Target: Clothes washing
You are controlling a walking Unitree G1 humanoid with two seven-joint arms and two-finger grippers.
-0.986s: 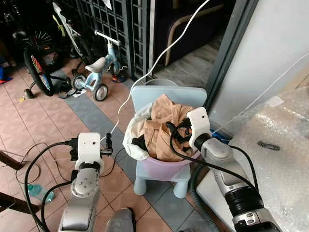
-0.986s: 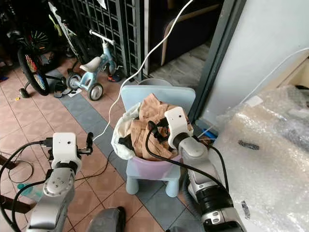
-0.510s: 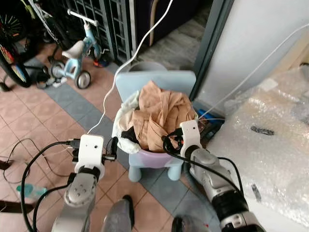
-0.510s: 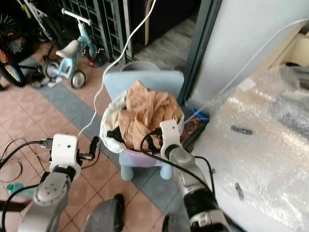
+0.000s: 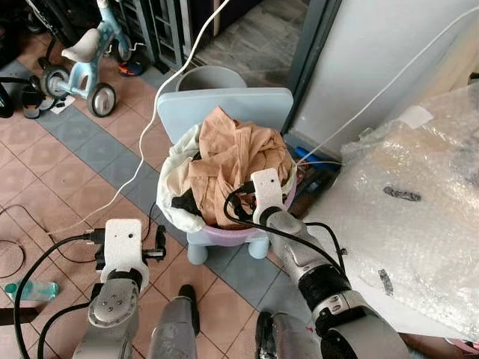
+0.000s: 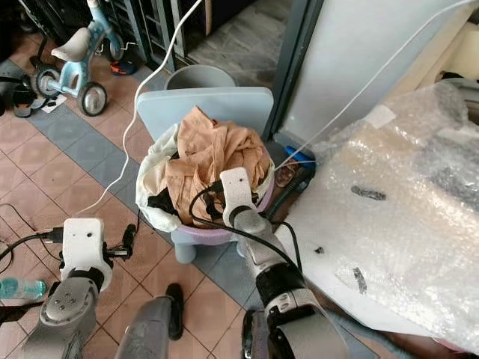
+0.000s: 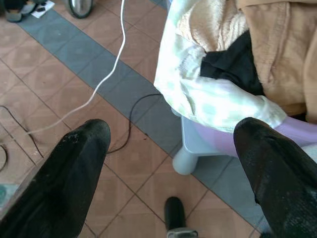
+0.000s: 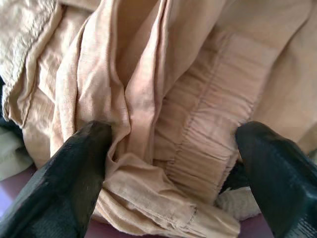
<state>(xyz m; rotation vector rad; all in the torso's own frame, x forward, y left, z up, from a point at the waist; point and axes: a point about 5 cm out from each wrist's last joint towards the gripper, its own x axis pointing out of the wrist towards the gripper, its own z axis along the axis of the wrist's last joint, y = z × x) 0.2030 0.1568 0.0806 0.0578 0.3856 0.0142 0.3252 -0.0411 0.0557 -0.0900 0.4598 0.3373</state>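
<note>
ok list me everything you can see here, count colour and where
laundry basin: 1, purple, on the small chair
chair: 1, pale blue, on the tiled floor by the doorway
tan clothes: a heap, tan, on top in the basin
white cloth: 1, white, hanging over the basin's left rim
black garment: 1, black, tucked between the white cloth and the tan clothes
bucket: 1, grey, behind the chair
tricycle: 1, light blue, far left
white cable: 1, white, running down across the floor
bubble wrap: 1 sheet, clear, right
bottle: 1, clear, floor at left
left gripper: open, above the floor beside the basin
right gripper: open, fingers on the tan clothes
</note>
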